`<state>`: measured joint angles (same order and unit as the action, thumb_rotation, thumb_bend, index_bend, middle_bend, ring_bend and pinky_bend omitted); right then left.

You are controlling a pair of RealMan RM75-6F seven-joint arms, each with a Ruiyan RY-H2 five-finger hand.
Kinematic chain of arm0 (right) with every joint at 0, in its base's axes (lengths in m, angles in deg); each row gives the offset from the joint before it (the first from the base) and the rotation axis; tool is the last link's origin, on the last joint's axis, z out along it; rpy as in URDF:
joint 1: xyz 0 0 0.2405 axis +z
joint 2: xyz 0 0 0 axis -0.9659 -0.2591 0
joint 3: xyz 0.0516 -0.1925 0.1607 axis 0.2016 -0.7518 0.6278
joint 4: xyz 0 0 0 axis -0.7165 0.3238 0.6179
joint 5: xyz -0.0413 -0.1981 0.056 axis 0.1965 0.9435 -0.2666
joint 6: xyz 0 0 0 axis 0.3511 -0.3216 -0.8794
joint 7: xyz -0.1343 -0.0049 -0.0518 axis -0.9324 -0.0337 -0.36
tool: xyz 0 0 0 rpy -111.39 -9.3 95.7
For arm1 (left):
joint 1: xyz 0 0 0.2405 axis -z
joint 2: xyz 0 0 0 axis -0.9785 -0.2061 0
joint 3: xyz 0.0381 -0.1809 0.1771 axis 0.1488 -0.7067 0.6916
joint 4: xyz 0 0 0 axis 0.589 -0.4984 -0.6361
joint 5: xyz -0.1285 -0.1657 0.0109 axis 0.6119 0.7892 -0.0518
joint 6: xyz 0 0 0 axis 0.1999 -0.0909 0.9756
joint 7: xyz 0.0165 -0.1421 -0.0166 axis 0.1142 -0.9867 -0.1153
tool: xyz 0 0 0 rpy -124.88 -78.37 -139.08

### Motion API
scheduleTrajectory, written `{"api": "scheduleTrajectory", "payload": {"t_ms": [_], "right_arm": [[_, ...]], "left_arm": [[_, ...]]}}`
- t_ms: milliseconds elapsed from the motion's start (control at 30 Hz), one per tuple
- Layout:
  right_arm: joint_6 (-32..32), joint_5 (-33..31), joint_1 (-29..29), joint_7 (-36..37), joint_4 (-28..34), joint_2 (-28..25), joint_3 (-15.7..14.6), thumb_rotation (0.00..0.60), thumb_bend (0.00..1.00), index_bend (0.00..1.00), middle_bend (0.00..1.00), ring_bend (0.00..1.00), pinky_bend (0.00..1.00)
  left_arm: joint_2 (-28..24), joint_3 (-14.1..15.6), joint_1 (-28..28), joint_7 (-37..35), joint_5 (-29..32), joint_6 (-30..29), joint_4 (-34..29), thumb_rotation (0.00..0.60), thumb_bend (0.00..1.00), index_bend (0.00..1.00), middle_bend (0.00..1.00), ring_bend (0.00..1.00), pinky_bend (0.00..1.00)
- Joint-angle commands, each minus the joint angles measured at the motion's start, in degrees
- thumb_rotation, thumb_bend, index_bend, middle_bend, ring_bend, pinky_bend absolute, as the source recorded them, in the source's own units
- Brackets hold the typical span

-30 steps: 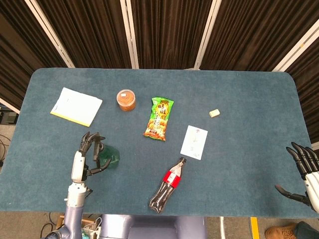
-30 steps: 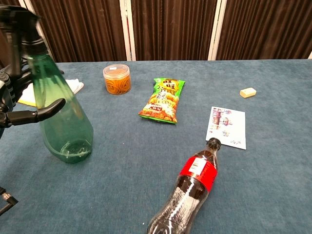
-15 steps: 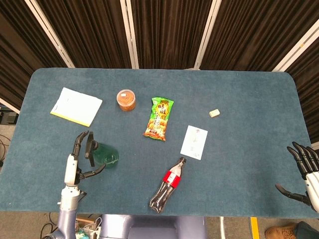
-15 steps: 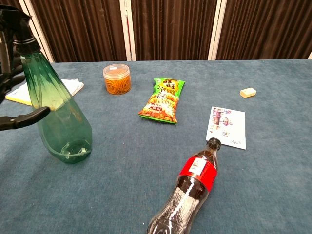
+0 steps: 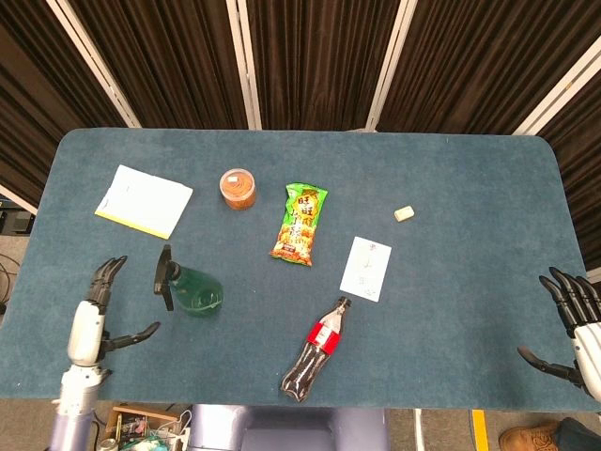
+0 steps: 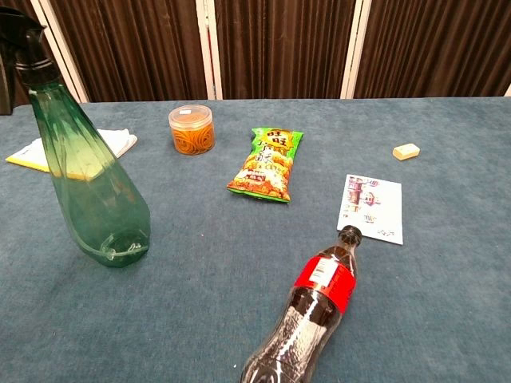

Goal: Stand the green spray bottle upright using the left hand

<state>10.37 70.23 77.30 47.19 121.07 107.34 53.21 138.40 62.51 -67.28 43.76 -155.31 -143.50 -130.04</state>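
The green spray bottle stands upright on the blue table, its black trigger head at the top, and shows large at the left of the chest view. My left hand hangs open near the table's front left edge, well left of the bottle and touching nothing. It is out of the chest view. At the front right corner, my right hand is open, above the table.
A cola bottle lies on its side in front of centre. A snack bag, an orange-lidded tub, a card, a small eraser and a notepad lie further back.
My left hand has let go of the spray bottle and drawn away to the left and toward the front edge. The bottle stays standing. The right hand has not moved.
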Motion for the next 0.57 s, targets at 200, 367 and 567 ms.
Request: {"api": "scheduleTrajectory", "payload": {"t_ms": [200,367,567], "right_arm": [[-4.0,-10.3,0.8,-10.7,1.7,2.3,3.9,0.6,0.18,0.0,0.0,0.0,0.0],[-4.2,-9.8,0.5,-12.5,3.3,2.4,3.5,0.6,0.18,0.0,0.0,0.0,0.0],[-1.8,-7.9,-0.6,-13.6,4.1,2.5,3.0,0.6,0.18,0.0,0.0,0.0,0.0]], "left_arm": [[-22.5,2.2,-2.7,38.9,8.4,8.1,-22.3,0.6,0.07,0.0,0.05,0.0,0.03],[-22.2,1.7,-2.7,35.1,7.4,9.1,-19.9,0.6,0.07,0.0,0.03,0.0,0.02],[-23.2,1.7,-1.9,32.7,6.5,12.2,-18.5,0.6,0.07,0.0,0.03,0.0,0.02]]}}
